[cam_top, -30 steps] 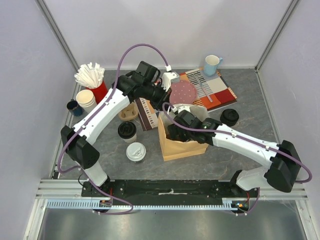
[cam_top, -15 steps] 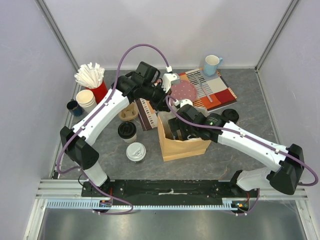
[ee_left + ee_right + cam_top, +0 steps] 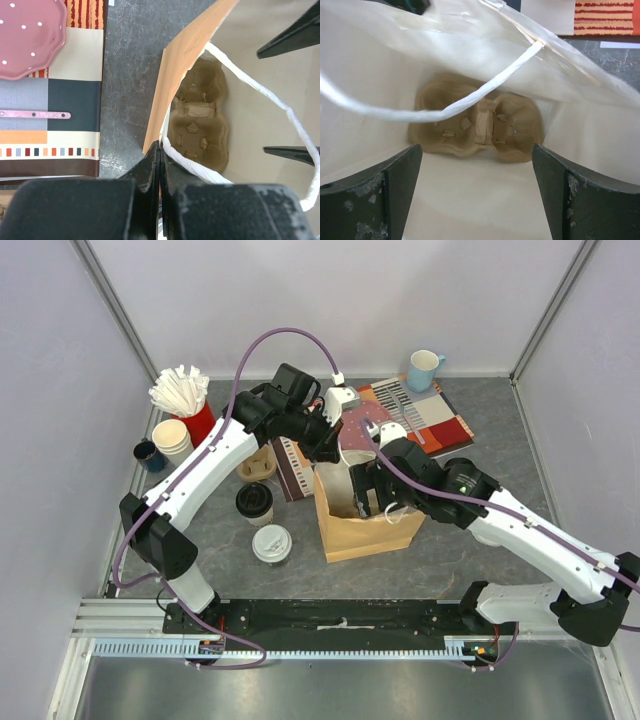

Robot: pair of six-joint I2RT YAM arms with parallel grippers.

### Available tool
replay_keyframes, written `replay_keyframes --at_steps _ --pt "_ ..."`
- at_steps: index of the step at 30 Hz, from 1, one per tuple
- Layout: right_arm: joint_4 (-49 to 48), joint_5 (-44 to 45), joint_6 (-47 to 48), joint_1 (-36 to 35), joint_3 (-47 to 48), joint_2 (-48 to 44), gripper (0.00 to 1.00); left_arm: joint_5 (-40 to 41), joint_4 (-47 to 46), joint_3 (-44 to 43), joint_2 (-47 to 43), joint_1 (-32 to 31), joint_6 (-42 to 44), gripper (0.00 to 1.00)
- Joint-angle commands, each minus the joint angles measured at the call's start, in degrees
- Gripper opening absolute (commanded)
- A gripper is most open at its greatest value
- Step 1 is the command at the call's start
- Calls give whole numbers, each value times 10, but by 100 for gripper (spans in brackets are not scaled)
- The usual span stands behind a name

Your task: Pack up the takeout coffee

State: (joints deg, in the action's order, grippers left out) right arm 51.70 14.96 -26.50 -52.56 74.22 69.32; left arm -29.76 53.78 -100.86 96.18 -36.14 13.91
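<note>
Grey table [image 3: 215, 540]: the left gripper [image 3: 160, 150] is pressed together, pinching the paper bag [image 3: 365, 535] at its rim. The right gripper [image 3: 477, 175] is spread wide inside the bag, above a cardboard carrier [image 3: 199, 120]. The black-lidded cup [image 3: 254, 502] and white-lidded cup [image 3: 272, 544] stand just left of the bag.

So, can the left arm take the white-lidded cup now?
Probably not yet: the left claw is shut on the rim of the paper bag, though the white-lidded cup stands uncovered beside it.
</note>
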Motion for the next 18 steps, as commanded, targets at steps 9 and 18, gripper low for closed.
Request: replay_keyframes --at_steps 9,18 --pt "36 -37 47 -1 84 -59 98 22 10 -2 -16 -2 33 2" --pt "31 -63 66 -1 103 -100 98 21 10 -1 -17 -2 38 2"
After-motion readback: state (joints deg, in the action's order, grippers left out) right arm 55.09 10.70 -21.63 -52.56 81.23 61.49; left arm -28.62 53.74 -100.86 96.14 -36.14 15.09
